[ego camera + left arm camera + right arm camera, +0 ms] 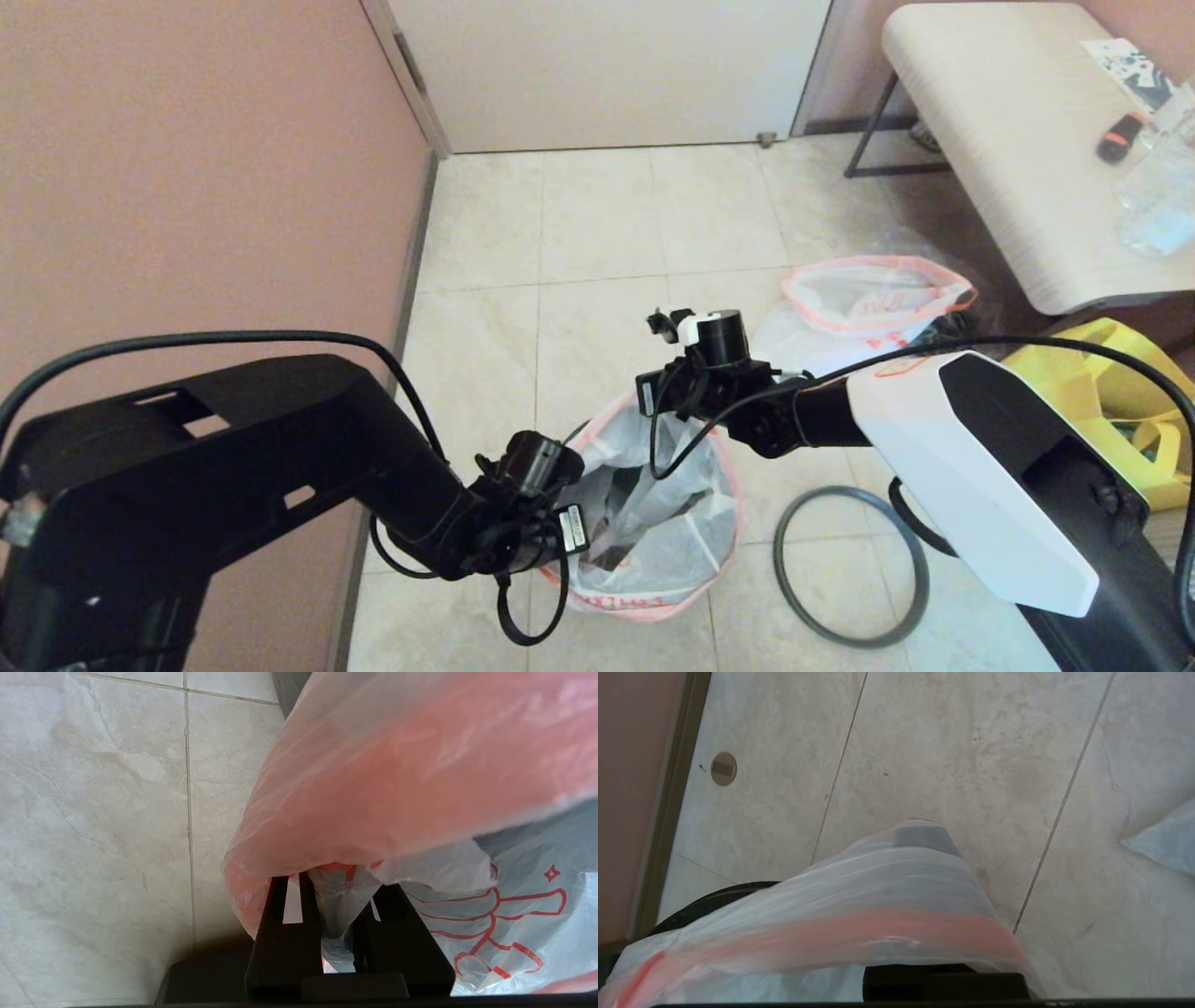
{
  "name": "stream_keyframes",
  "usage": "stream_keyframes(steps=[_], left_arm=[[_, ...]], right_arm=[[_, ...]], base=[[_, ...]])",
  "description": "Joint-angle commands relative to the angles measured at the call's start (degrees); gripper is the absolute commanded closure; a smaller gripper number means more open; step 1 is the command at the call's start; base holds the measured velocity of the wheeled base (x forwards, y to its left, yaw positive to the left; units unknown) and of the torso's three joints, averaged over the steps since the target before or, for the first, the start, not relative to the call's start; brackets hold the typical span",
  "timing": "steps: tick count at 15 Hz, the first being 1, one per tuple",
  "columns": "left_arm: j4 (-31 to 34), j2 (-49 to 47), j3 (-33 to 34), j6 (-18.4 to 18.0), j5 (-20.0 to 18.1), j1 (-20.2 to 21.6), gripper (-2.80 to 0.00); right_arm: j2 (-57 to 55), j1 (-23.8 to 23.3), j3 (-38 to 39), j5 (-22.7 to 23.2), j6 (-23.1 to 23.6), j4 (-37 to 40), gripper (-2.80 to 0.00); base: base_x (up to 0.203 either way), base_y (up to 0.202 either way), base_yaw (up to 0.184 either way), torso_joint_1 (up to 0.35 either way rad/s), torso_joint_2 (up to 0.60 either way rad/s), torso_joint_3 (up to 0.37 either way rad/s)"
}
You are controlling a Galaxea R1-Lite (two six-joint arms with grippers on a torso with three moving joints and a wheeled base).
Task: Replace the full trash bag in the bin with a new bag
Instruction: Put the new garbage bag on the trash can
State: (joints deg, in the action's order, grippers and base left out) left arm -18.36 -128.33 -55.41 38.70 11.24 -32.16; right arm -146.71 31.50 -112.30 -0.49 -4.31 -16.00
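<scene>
A pale desk (1008, 140) stands far right, a yellow tote (1120, 392) right, a full open bag (868, 299) beyond the bin (644, 532), its loose hoop (850, 565) on the floor just right. The left pincer (336, 924) grasps the new bag's (653, 504) near-left rim over the bin. The right pincer (920, 835), clenched, sits under film at the far rim; the bin is mostly hidden.

No wording could be read anywhere. The new bag (514, 933) in the bin carried a red line drawing with a small four-pointed star beside it, and some red letters. Red marks near the bag's lower edge in the head view were letters, but no whole word could be made out.
</scene>
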Motion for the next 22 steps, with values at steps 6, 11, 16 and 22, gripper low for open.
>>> stream_keyframes(steps=[6,11,16,22], left_arm=[[-0.56,-0.41,-0.13,0.15,0.18,0.05,0.00],[-10.64,0.49,3.99,-1.42,0.35,0.57,0.00],[-20.98,0.97,8.18,-4.22,0.10,2.43,0.00],[-24.27,0.36,8.77,-5.47,0.27,3.12,0.00]], right_arm=[[4.64,0.76,6.07,0.78,0.43,-0.58,0.00],[4.37,-1.34,7.09,5.36,0.31,0.19,0.00],[3.15,-6.47,7.21,12.68,-1.34,6.43,0.00],[3.93,-10.15,7.52,18.51,-9.14,6.98,0.00]], base=[[0.000,0.000,0.000,0.000,0.00,0.000],[0.000,0.000,0.000,0.000,0.00,0.000],[0.000,0.000,0.000,0.000,0.00,0.000],[0.000,0.000,0.000,0.000,0.00,0.000]])
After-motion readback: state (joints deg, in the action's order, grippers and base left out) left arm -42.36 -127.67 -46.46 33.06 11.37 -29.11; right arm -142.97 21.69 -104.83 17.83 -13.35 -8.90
